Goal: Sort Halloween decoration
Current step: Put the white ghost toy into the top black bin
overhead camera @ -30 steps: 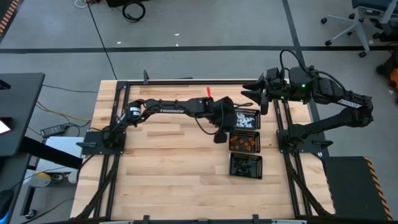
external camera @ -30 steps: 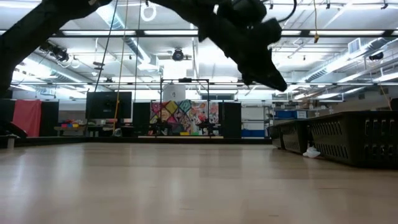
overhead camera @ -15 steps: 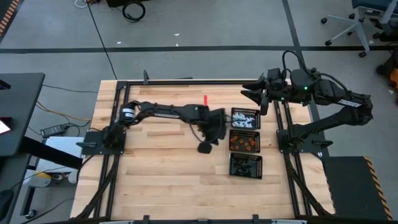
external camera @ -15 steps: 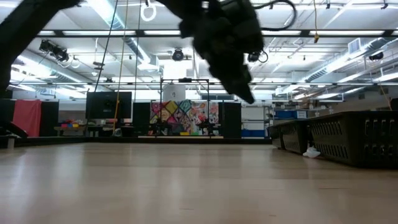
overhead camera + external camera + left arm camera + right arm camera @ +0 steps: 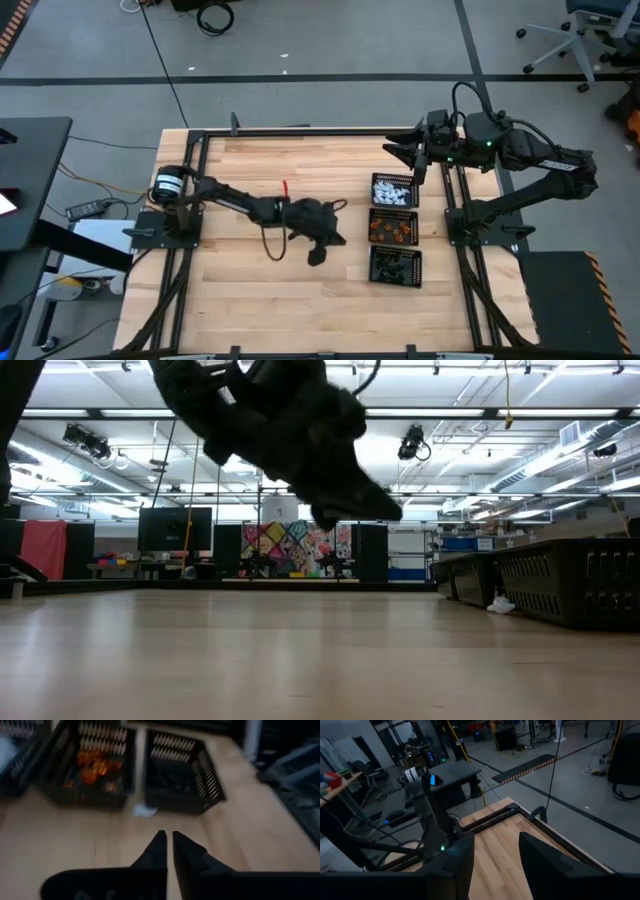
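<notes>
Left hand [image 5: 318, 256] low over mid-counter [image 5: 260, 290], fingers pressed together, nothing pinched. At 3 o'clock of it, three mesh trays in a column: black trinkets [image 5: 396, 266] nearest, orange trinkets [image 5: 392, 231] middle, white trinkets [image 5: 393, 195] farthest. Right hand [image 5: 398, 152] parked at 1 o'clock, beyond trays, fingers spread, empty.

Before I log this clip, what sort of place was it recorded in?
Probably a robotics lab or workshop hall: a light wooden butcher-block table framed by black metal rails, bare grey concrete floor marked with dark tape lines, a blue wheeled office chair, and long ceiling strip lights over shelving.
</notes>
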`<state>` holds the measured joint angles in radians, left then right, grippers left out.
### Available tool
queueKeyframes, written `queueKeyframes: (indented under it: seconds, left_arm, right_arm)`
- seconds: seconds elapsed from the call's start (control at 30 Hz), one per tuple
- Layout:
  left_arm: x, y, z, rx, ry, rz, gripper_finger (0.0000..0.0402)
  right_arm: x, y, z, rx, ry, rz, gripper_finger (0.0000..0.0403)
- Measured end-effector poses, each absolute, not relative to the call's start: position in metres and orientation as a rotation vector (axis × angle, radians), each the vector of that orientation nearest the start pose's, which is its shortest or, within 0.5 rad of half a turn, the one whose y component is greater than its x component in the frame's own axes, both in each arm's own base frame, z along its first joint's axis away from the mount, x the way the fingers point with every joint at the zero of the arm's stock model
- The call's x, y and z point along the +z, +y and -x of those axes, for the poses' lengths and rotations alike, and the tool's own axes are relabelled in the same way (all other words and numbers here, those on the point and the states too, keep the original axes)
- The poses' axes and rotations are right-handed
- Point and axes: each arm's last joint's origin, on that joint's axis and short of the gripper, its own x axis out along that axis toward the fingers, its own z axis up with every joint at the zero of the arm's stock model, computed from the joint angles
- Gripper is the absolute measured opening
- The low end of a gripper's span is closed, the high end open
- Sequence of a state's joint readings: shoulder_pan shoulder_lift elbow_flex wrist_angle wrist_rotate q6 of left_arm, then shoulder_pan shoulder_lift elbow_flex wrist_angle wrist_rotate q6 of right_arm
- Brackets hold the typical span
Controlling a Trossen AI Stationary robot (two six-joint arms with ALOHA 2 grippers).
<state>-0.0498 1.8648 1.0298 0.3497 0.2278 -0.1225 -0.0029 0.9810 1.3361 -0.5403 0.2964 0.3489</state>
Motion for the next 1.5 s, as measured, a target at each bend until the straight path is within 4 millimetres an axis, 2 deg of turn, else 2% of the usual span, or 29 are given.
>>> queueKeyframes:
  seconds: [0.1,0.37,0.57,0.7,0.93,1.3,1.5]
  left_arm:
    - [0.153,-0.037,-0.394,-0.176,0.501,0.151,0.0046]
    - [0.118,-0.065,-0.417,-0.121,0.472,0.132,0.0180]
    - [0.101,-0.081,-0.436,-0.056,0.468,0.115,0.0237]
    - [0.096,-0.083,-0.447,-0.010,0.452,0.150,0.0250]
    - [0.094,-0.079,-0.451,0.115,0.426,0.167,0.0251]
    - [0.081,-0.089,-0.458,0.102,0.387,0.224,0.0251]
    - [0.078,-0.096,-0.470,0.138,0.362,0.225,0.0252]
  right_arm:
    - [0.446,-0.009,-0.181,-0.327,0.125,-0.321,0.0160]
    - [0.442,-0.009,-0.195,-0.327,0.140,-0.349,0.0160]
    - [0.438,-0.007,-0.202,-0.297,0.162,-0.367,0.0160]
    - [0.438,-0.004,-0.203,-0.283,0.166,-0.366,0.0160]
    - [0.439,0.001,-0.203,-0.257,0.162,-0.365,0.0160]
    - [0.439,0.006,-0.203,-0.231,0.162,-0.363,0.0160]
    - [0.440,0.007,-0.203,-0.224,0.156,-0.365,0.0160]
